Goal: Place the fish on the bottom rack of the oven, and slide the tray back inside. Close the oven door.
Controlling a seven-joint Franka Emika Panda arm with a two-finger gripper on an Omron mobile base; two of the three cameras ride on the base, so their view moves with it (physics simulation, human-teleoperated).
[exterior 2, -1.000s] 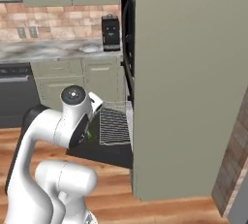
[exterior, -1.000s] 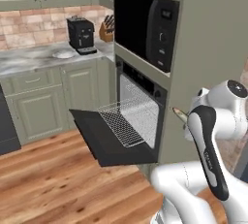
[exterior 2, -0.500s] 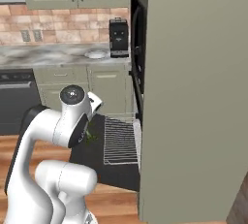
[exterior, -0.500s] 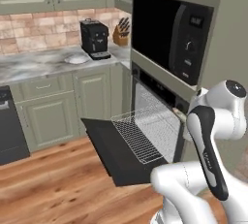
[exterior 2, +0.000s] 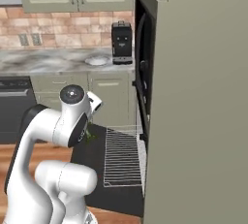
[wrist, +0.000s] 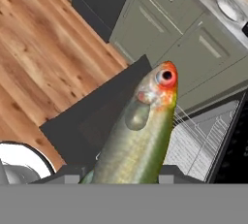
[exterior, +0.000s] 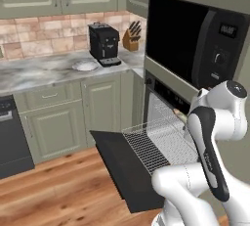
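The gripper (wrist: pixel 127 179) is closed on the fish (wrist: pixel 140 133). In the hand view the fish rises from between the two dark fingertips (wrist: pixel 65 174) at the bottom edge and points away from the hand, head outermost. Its body sits in the grip. The head is orange-red with a round red eye; the body is greenish-yellow with a pale underside.

In the left base view a small pale object (exterior: pixel 179 117) projects past the arm's wrist, just above the rack (exterior: pixel 158 143); it is probably the fish, but it is too small to confirm. In the right base view a green sliver (exterior 2: pixel 89 135) shows below the arm's upper joint, over the door (exterior 2: pixel 109 169).

The oven (exterior: pixel 163 98) stands open. The door (exterior: pixel 124 169) lies folded down, roughly level, over the wood floor (exterior: pixel 53 191). The rack is pulled out and rests above the door. In the hand view, the fish is held in the air, with the door (wrist: pixel 97 116) and the rack (wrist: pixel 201 138) beyond it.

The microwave (exterior: pixel 195 39) sits directly above the oven. A coffee machine (exterior: pixel 103 44), a knife block (exterior: pixel 130 38) and a white dish (exterior: pixel 85 65) stand on the counter (exterior: pixel 39 71) to the left.
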